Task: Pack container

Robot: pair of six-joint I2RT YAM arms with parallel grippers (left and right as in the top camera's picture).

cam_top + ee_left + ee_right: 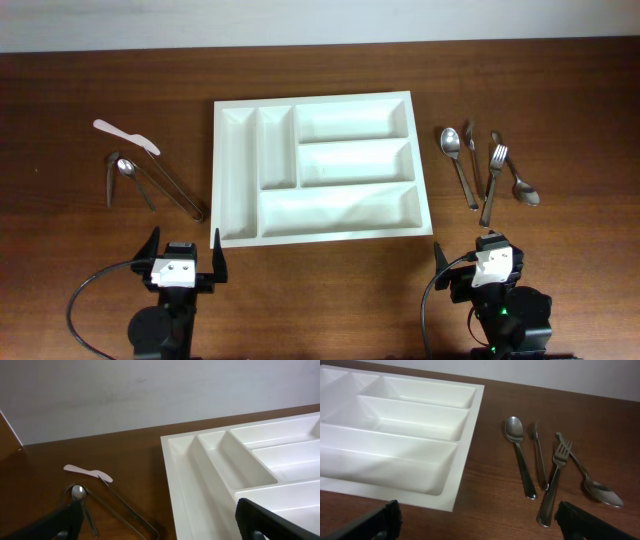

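- Container, a white five-compartment tray, lies mid-table.
- Left gripper sits near its front-left corner, fingers spread wide.
- Right gripper sits near the front-right corner, fingers wide apart too.
- Fork and spoons lie right of the tray; a white plastic knife and tongs lie left.

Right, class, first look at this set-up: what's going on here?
Two robot arms face a white cutlery tray whose five compartments are all empty, so packing has not begun. The left gripper and the right gripper sit open near the front table edge, holding nothing. A spoon, a fork and a second spoon lie right of the tray. A white plastic knife and metal tongs lie to its left.
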